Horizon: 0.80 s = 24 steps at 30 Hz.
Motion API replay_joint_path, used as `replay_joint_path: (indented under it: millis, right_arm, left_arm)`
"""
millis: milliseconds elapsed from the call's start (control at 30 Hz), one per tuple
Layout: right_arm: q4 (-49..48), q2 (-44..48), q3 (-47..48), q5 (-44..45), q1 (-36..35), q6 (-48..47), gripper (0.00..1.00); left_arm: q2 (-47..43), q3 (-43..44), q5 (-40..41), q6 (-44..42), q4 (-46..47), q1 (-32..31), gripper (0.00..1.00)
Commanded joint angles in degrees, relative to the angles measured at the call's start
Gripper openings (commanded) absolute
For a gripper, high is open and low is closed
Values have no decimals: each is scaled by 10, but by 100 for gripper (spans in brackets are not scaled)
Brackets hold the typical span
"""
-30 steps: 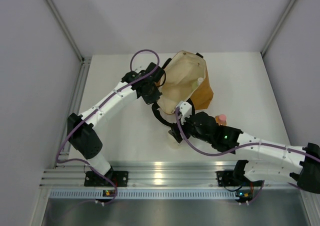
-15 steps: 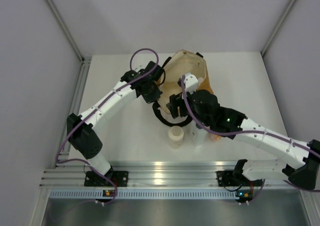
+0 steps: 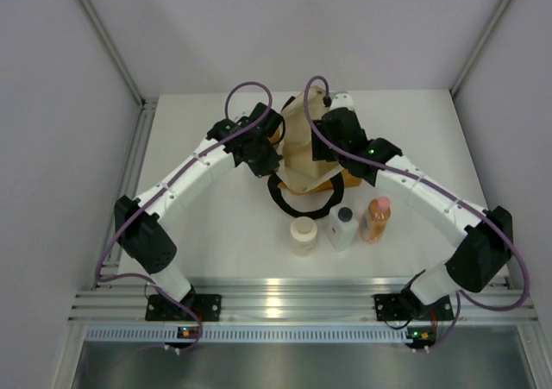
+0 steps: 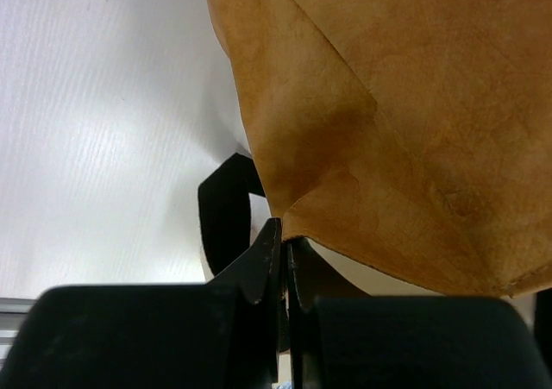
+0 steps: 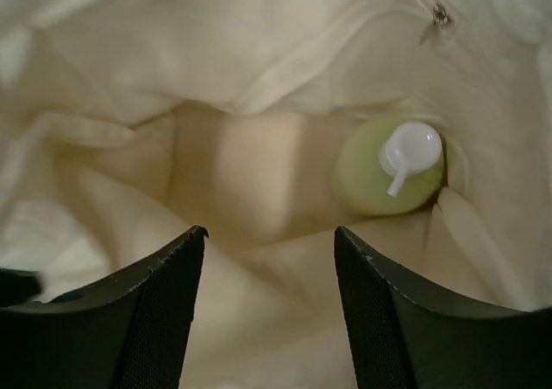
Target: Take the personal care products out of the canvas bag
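Pinches the canvas bag [image 4: 388, 104] rim tight in left gripper [image 4: 285, 260]; spreads right gripper [image 5: 269, 242] wide inside, above the yellow-green bottle [image 5: 388, 169]. Beside the bag, upright on white table [image 3: 207, 225]: cream bottle [image 3: 303, 234], white bottle [image 3: 342, 228], orange bottle [image 3: 375, 219]. Grey walls [image 3: 52, 61] around.

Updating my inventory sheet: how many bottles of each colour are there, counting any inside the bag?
orange bottle: 1
white bottle: 1
cream bottle: 1
yellow-green bottle, inside the canvas bag: 1
Total: 4
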State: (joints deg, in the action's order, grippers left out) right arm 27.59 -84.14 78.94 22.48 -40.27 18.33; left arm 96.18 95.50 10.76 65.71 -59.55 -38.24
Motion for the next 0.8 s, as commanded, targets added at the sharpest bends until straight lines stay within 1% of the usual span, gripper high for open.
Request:
replay_joint_path:
  millis: [0, 200, 367, 633, 767]
  right_arm:
    - [42, -12, 13, 25, 18, 18, 60]
    - [43, 3, -47, 61, 38, 38, 60]
    - [43, -7, -58, 92, 45, 25, 60]
    - [42, -55, -2, 122, 65, -14, 62]
    - [42, -79, 19, 136, 73, -8, 63]
  left_arm:
    - [-9, 28, -7, 5, 22, 1, 0]
    - [-1, 31, -4, -3, 28, 1, 0]
    - [16, 30, -4, -16, 28, 1, 0]
    - [20, 28, 13, -25, 29, 1, 0]
    - [21, 25, 15, -27, 27, 1, 0]
